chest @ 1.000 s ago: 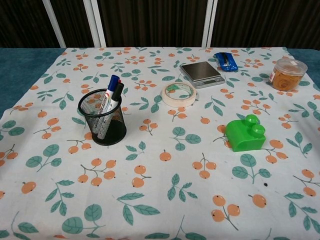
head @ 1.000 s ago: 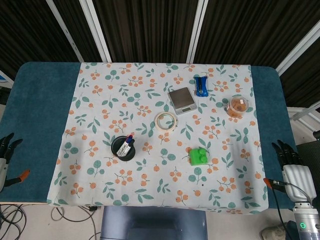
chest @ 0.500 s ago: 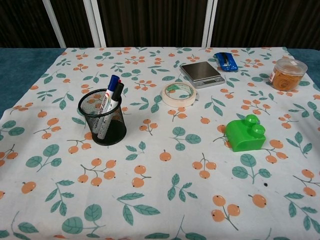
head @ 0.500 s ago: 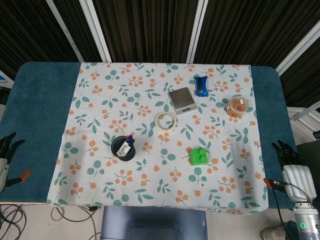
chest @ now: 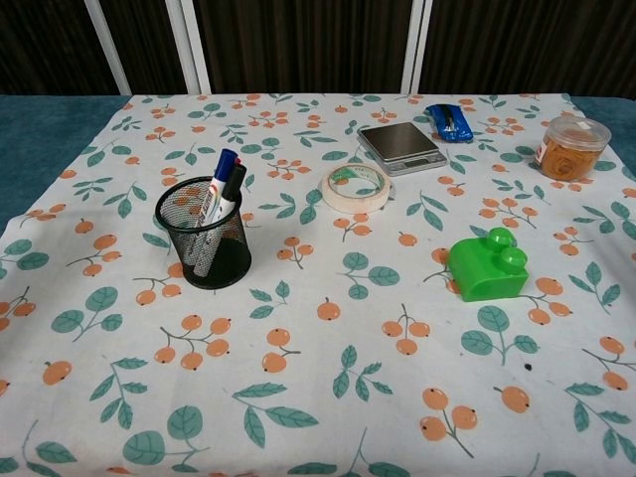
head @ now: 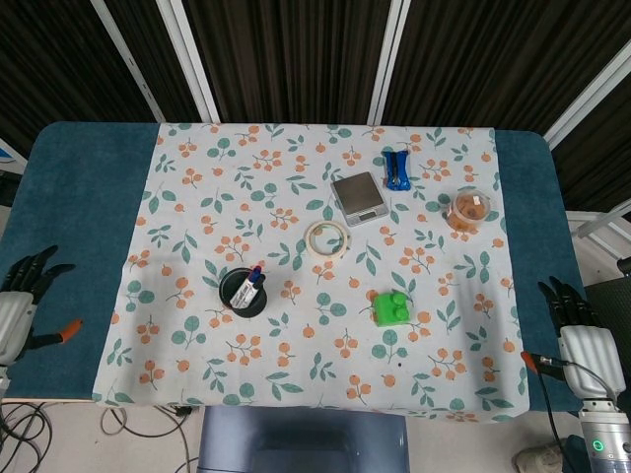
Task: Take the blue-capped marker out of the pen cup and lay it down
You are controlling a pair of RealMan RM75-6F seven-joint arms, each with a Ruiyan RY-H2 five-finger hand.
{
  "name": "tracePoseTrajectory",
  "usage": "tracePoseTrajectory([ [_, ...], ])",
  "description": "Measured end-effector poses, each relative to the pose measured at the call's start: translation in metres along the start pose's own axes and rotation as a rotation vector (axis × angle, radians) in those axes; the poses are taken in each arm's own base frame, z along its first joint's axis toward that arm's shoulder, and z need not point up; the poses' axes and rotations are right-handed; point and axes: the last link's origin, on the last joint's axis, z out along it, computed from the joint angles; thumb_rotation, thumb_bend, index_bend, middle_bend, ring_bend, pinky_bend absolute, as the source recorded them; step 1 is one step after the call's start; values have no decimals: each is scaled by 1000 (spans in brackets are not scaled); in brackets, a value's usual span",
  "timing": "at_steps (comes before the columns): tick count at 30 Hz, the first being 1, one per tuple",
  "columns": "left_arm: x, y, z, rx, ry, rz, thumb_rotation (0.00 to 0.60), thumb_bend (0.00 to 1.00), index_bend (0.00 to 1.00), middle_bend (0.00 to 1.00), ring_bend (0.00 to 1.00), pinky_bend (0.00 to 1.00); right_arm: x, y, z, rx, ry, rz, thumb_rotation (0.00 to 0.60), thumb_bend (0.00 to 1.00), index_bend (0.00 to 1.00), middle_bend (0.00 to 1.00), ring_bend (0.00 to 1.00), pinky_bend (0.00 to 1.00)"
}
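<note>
A black mesh pen cup [head: 242, 293] [chest: 204, 235] stands on the flowered cloth, left of centre. A blue-capped marker [chest: 218, 179] [head: 254, 272] leans in it beside a black-capped marker [chest: 230, 189]. My left hand [head: 22, 303] hovers at the table's left edge, fingers spread, holding nothing, far from the cup. Off the right edge my right hand [head: 575, 325] is empty too, fingers apart. Neither hand shows in the chest view.
Near the cup lies a tape roll [head: 326, 239] [chest: 356, 186]. Behind it are a small scale [head: 358, 197] [chest: 400, 145] and a blue clip [head: 396, 169]. A green block [head: 391, 308] [chest: 487, 266] sits to the right, an orange-filled jar [head: 469, 209] [chest: 572, 147] at far right.
My left hand has risen and moved inward toward the table's left edge. The right hand and all objects are unmoved.
</note>
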Motion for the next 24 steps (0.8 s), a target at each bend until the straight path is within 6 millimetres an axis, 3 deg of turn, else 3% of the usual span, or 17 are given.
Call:
tracePoseTrajectory([
  [7, 9, 47, 51, -101, -155, -86, 600, 269, 236, 0, 0, 0, 0, 0, -1, -4, 1, 0, 600, 118, 75, 0, 50, 169],
  [13, 11, 71, 79, -74, -197, -178, 600, 269, 289, 0, 0, 0, 0, 1, -1, -6, 1, 1, 600, 118, 75, 0, 50, 169],
  [24, -21, 119, 113, -53, -264, -254, 600, 257, 300, 0, 0, 0, 0, 1, -1, -12, 0, 0, 600, 119, 75, 0, 50, 169],
])
